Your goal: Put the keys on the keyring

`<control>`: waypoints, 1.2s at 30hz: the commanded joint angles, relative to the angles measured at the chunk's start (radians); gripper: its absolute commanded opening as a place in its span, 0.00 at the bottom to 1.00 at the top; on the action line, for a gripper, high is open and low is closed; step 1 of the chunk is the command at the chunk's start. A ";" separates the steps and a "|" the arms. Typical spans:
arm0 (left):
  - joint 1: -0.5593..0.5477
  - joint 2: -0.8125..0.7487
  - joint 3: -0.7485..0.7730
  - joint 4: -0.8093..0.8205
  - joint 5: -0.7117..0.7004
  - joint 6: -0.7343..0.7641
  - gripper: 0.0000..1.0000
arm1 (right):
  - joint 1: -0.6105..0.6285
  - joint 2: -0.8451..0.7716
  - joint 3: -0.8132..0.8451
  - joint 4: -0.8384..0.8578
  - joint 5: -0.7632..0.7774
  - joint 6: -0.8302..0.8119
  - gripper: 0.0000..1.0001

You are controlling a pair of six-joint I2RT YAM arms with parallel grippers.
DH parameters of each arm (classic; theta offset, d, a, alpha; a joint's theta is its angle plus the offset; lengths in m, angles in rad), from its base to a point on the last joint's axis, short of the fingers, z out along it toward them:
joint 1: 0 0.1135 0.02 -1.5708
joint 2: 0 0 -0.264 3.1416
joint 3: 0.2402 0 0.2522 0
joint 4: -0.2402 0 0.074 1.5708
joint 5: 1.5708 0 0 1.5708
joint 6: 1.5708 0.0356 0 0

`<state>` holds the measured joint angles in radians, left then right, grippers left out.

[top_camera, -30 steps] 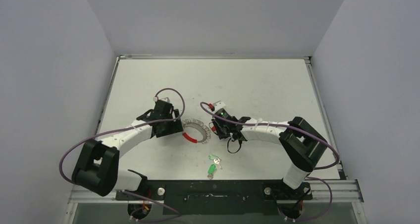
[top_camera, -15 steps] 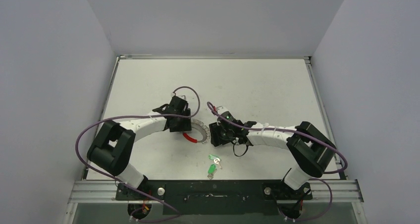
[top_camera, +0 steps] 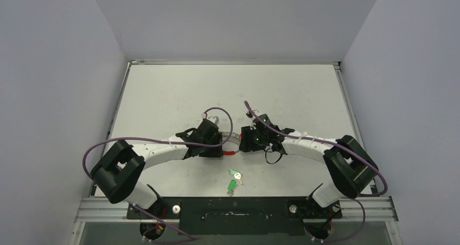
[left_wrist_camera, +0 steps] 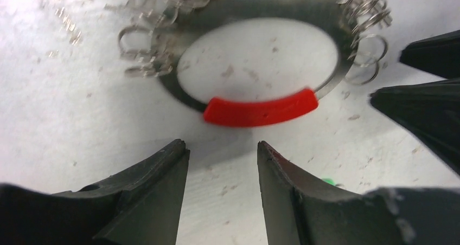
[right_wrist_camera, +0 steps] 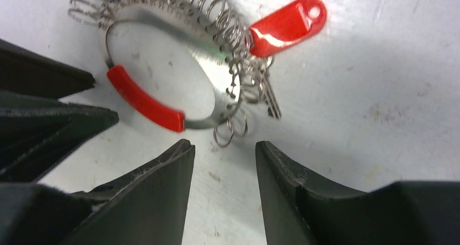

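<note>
Left claw and right claw gape empty, flanking the keyring; keys seemingly loose nearer table edge.

The keyring is silvery metal; its sleeve is glossy red; a tag is the same glossy red; the keys have bright green tags; the table is white, flecked with grey specks; the left arm and right arm are white with black joints; the cables are purple; the left gripper and right gripper are matt black.
</note>
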<state>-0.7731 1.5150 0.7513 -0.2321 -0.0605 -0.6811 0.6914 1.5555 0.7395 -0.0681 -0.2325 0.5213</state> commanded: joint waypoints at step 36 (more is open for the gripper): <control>-0.084 -0.375 -0.248 0.078 -0.092 -0.048 0.54 | 0.164 -0.143 -0.317 0.258 -0.092 0.568 0.23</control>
<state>-0.8547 1.1793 0.5072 -0.1688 -0.1284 -0.7216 0.8581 1.3849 0.3962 0.1738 -0.3565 1.0889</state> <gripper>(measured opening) 0.536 0.268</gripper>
